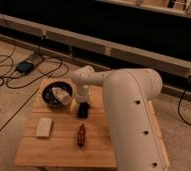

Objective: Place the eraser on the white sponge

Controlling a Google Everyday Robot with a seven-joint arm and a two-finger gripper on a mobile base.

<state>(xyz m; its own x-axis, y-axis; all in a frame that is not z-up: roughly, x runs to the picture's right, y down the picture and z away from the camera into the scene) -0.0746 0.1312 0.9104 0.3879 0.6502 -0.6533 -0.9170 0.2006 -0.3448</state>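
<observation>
Hand point(81, 102) open, just above eraser point(82, 111)

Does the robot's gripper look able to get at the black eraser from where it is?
Probably yes. The gripper hangs open just above the eraser, which lies on the table with nothing on top. The black bowl sits close beside it but seems clear of the way down.

Bulky white rounded arm point(131, 95), 3 dark holes; gripper point(81, 101) by eraser point(82, 110).

Wooden table point(64, 150), black bowl point(49, 101) at its ten o'clock holding white lump point(60, 95), brown oblong point(81, 135) at six o'clock
</observation>
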